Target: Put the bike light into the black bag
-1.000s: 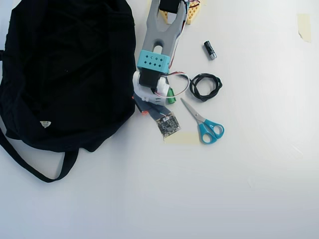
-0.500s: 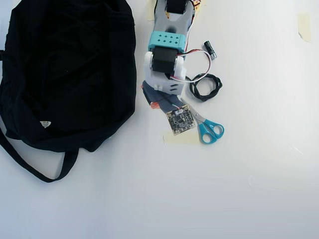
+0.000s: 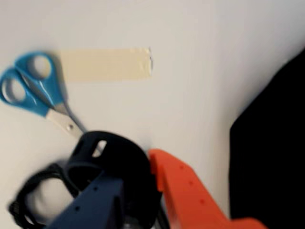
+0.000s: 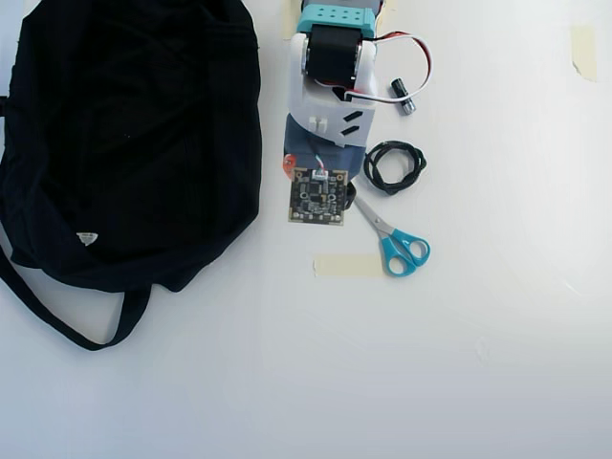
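The bike light (image 3: 112, 161), a small black body with a rubbery ring strap, sits between the blue finger (image 3: 90, 204) and the orange finger (image 3: 183, 188) of my gripper (image 3: 129, 171), which is shut on it above the white table. In the overhead view the wrist and its camera board (image 4: 317, 197) cover most of the light; only a bit of its black ring and an orange bit of finger (image 4: 287, 164) show. The black bag (image 4: 129, 143) lies to the left in the overhead view, close beside the arm, and fills the right edge of the wrist view (image 3: 271, 152).
Blue-handled scissors (image 4: 394, 239) and a strip of tape (image 4: 347, 266) lie just below-right of the gripper. A coiled black cable (image 4: 393, 166) and a small black cylinder (image 4: 404, 96) lie to the arm's right. The bag's strap (image 4: 67, 325) loops out at lower left.
The arm has drawn back toward the top of the overhead view, away from the tape strip. The wrist has straightened, and its camera board now sits higher in the picture.
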You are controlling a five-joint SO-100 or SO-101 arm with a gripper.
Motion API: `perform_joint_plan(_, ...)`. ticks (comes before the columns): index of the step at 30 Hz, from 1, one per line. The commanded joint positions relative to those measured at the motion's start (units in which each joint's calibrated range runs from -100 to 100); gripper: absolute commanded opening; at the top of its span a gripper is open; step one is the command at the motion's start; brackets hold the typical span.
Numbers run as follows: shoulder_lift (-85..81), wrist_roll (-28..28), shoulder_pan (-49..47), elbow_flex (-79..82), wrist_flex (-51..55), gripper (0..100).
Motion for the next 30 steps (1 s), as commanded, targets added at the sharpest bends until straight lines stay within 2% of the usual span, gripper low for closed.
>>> perform_joint_plan(1,-5.53,-5.39,0.39,-1.79,0.77,2)
perform_joint_plan(7,-5.94,-9.48,5.25,-2.23,0.69,2)
perform_joint_plan(13,-5.78,-13.73,15.34,-1.88,0.69,2)
perform_joint_plan(21,-5.86,-13.52,25.89,-0.62,0.77,2)
perform_joint_plan(30,-4.62,-13.36,42.27,0.55,0.43,2)
